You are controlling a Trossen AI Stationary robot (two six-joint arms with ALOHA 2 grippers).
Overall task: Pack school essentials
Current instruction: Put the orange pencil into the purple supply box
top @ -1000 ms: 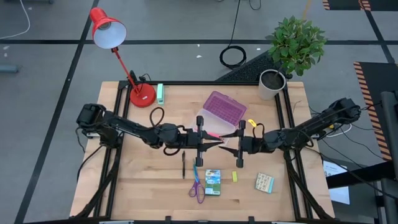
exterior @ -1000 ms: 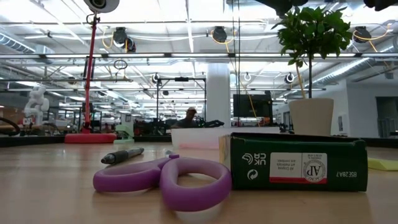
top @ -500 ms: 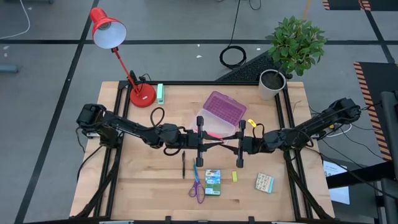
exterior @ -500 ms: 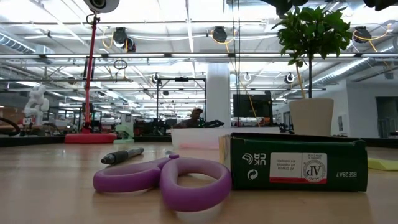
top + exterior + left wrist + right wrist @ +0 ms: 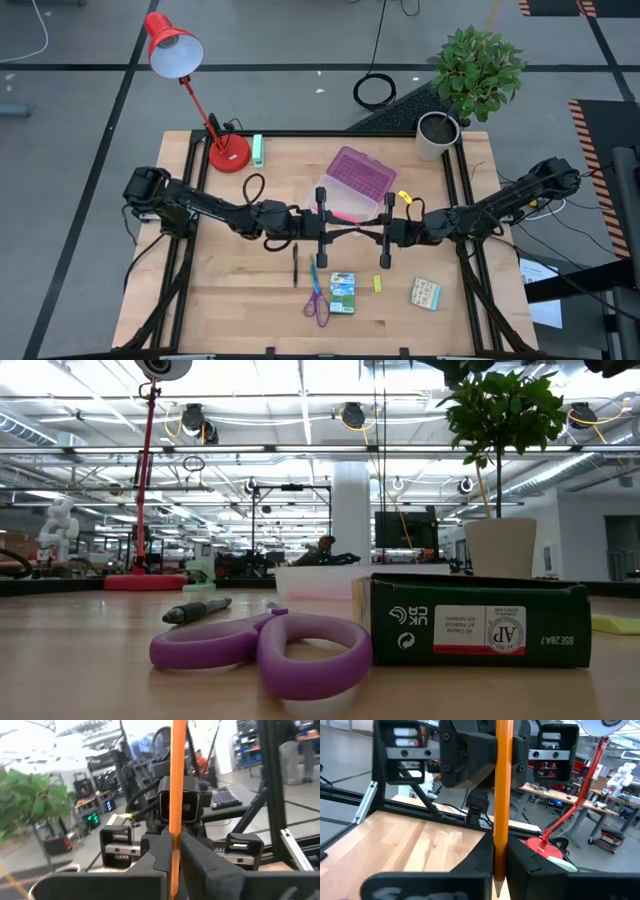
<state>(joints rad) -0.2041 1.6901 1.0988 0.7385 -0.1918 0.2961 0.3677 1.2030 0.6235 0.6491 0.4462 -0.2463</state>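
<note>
An orange pencil stands upright above the table's middle, point down. My left gripper and my right gripper face each other there, and both are shut on it. On the table nearer the front lie purple-handled scissors, a green crayon box, a black pen, a small yellow eraser and a patterned pack. A pink pencil lies in the clear case with a purple lid. My left gripper pinches the orange pencil's shaft between its two fingers, coming level from the table's left, fingers across the pencil. The pencil is upright and clear of the table. My right gripper pinches the shaft just above the sharpened point between its two fingers, level from the table's right, fingers across it. The point sticks out below the fingers, off the wood.
A red desk lamp and a mint-green block stand at the far left, a potted plant at the far right. A black frame runs around the table. Bare wood lies at the near left.
</note>
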